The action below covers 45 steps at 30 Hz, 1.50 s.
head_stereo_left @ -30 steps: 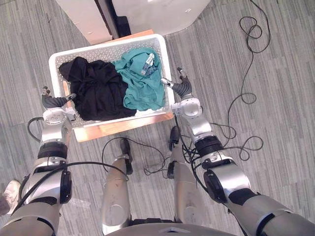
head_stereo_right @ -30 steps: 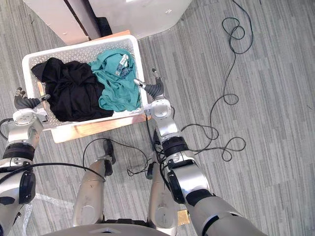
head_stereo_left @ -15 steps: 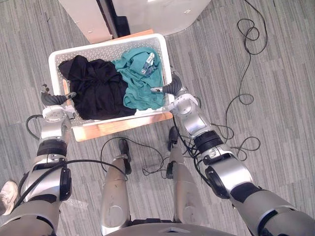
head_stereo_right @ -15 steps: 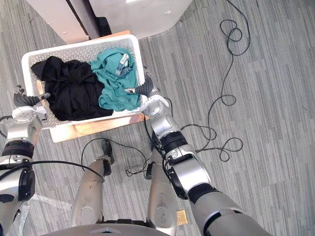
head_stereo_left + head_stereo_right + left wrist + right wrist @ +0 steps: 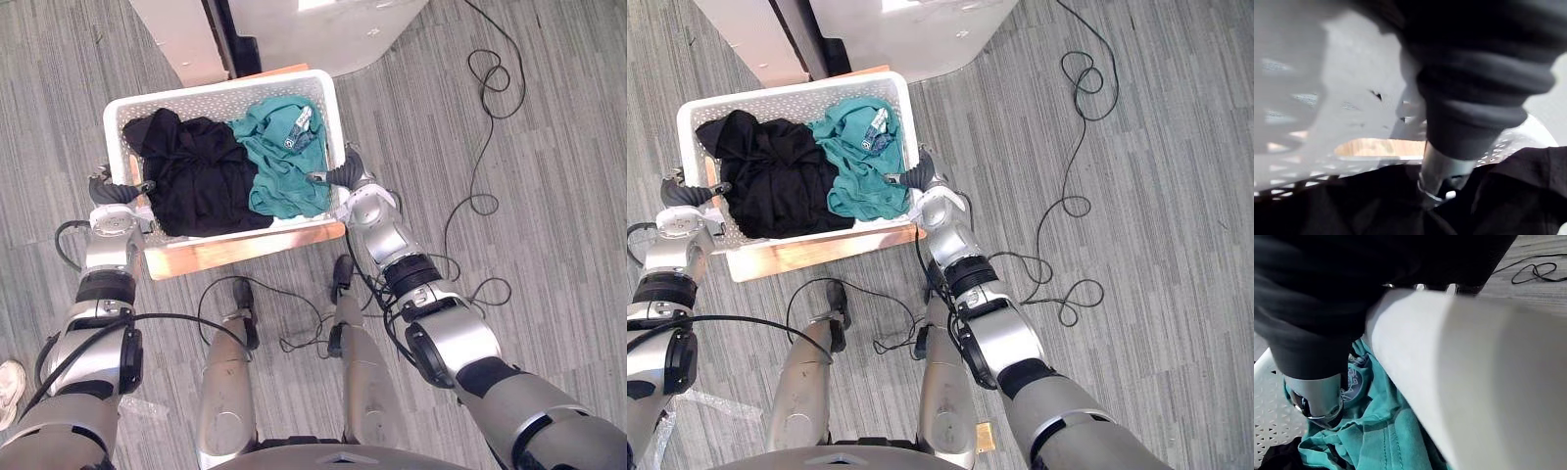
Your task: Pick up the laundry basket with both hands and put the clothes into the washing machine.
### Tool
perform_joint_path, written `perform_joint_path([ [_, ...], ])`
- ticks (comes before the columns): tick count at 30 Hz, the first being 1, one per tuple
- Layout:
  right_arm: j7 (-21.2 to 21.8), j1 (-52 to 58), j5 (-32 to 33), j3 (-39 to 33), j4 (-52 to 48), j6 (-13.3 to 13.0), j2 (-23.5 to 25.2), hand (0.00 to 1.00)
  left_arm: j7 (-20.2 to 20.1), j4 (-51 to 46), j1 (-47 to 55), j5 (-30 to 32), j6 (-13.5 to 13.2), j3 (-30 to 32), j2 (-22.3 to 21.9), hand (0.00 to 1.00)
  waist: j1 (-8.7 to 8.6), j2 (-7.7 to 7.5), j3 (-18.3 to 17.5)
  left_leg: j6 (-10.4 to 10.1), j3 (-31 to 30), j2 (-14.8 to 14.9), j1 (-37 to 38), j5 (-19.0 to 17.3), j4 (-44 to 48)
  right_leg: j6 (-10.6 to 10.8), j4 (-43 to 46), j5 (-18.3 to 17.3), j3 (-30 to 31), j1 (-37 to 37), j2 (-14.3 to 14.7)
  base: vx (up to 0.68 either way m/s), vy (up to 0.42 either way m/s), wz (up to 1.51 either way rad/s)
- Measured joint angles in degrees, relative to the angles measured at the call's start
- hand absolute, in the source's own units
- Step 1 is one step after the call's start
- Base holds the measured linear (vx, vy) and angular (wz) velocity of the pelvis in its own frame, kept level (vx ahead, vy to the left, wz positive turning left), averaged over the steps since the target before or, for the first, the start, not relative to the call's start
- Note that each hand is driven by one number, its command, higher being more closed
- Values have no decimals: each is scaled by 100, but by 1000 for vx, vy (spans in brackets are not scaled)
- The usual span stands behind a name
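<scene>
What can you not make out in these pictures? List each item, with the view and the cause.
1. Hold of the left hand on the basket: left wrist view, blurred rim and dark cover block it.
2. Hold of the right hand: right wrist view, rim blocks it.
3. The white units: eye views, cut by the top edge.
4. Basket floor: eye views, covered by black clothes and teal clothes.

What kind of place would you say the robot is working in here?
Likely an indoor laundry corner: a white perforated plastic laundry basket holding black clothes and a teal garment, a white appliance-like cabinet behind it, grey striped carpet.
</scene>
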Motion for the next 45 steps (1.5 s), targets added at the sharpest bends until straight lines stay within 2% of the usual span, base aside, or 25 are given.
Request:
perform_joint_path([
  [5, 160, -74, -170, 61, 44, -26, -48, 100, -49, 6, -13, 257, 7, -139, 74, 100, 3, -54, -33, -25, 24, -6, -14, 44, -71, -37, 29, -28, -1, -75, -4, -2, -47, -1],
  [16, 277, -122, -213, 317, 199, -238, -257, 100, -217, 107, -126, 423, 188, -323, 169, 100, -9, -52, -35, -13, 1, -4, -30, 74, -74, -33, 48, -25, -10, -88, -4, -1, -39, 1],
  [23, 215, -60, 324, 309, 204, -232, -249, 100, -227, 108, -140, 427, 214, -353, 156, 100, -2, -50, -36, -10, -17, -9, -6, 78, -77, -40, 63, -9, -13, -62, -4, 1, -28, 1],
  [26, 215, 25, 345, 247, 228, -225, -246, 100, -237, 166, -139, 431, 217, -376, 94, 100, -2, -49, -36, -8, -28, -25, 89, 90, -84, -128, 58, 61, -16, 28, -5, 0, 0, 0],
  [30, 228, 131, 346, 198, 446, -213, -273, 100, -280, 232, -98, 445, 251, -398, -63, 100, 4, -50, -36, -7, -22, -44, 319, 89, -165, -141, 57, 53, -6, 219, -12, 10, -16, 0],
  [33, 365, 181, 346, 200, 485, -93, -368, 100, -282, 206, 38, 399, 253, -412, -223, 100, 5, -49, -35, -6, 41, -69, 513, 88, -245, -160, 41, 39, 11, 344, -30, 15, -35, -6],
  [38, 423, 501, 697, 181, 386, 61, -547, 100, -417, -655, 773, -148, 247, -551, -452, 100, -78, -43, -32, -21, 95, -69, 908, 33, -304, -176, -9, 33, 6, 701, -27, 24, -29, -6],
  [40, 418, 767, 845, 102, -93, 171, -660, 100, -504, -1081, 1231, -446, 224, -588, -587, 100, -133, -35, -27, -27, 117, -66, 1217, -20, -318, -190, -59, 23, 8, 1018, -18, 22, 7, -5],
  [45, 609, 1074, 1058, 88, -1202, 165, -1031, 100, -831, -1961, 2184, -553, 109, -589, -744, 100, -157, -11, -43, -101, 194, -58, 1805, -128, -498, -370, -152, -243, 8, 1541, 10, 7, 8, -8],
])
